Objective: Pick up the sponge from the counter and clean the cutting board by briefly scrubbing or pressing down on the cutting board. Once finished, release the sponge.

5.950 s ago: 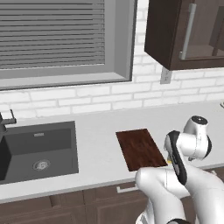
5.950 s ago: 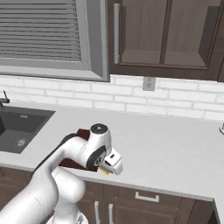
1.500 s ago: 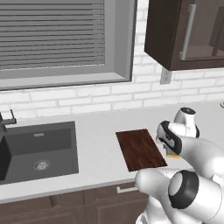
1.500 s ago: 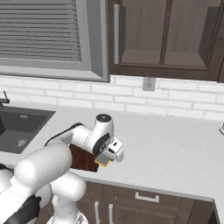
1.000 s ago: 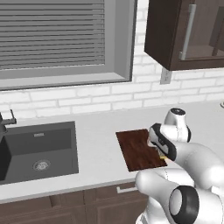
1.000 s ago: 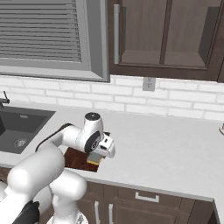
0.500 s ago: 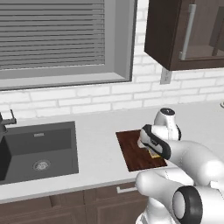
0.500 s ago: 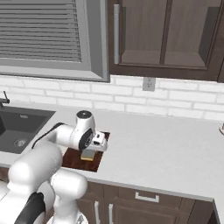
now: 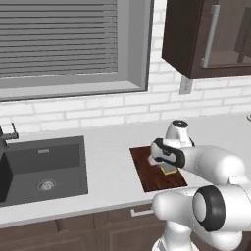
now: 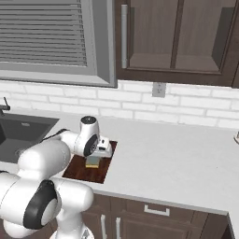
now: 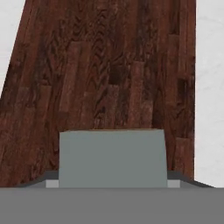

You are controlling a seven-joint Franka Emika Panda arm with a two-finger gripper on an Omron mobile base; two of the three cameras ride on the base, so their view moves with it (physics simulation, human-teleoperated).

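Note:
The dark reddish-brown cutting board point(image 9: 148, 171) point(image 10: 79, 170) point(image 11: 109, 74) lies on the light counter point(image 9: 108, 162) point(image 10: 172, 163) near its front edge. My gripper point(image 9: 168, 165) point(image 10: 94, 157) points down over the board's right half and is shut on the sponge point(image 9: 169, 170) point(image 10: 92, 163). In the hand view the sponge's grey-green top point(image 11: 113, 158) sits low in the picture with board grain all around it. The sponge's yellow underside is at the board's surface or just above it; I cannot tell whether they touch.
A dark grey sink basin point(image 9: 44, 164) point(image 10: 18, 128) is set into the counter left of the board, with a faucet point(image 9: 6, 137) at its far left. Dark wall cabinets point(image 9: 211, 34) point(image 10: 177, 37) hang above. A white brick wall with an outlet point(image 10: 158, 88) backs the counter.
The gripper has carried the sponge leftward from the board's right edge to over the board and is now slightly higher. The board has not moved.

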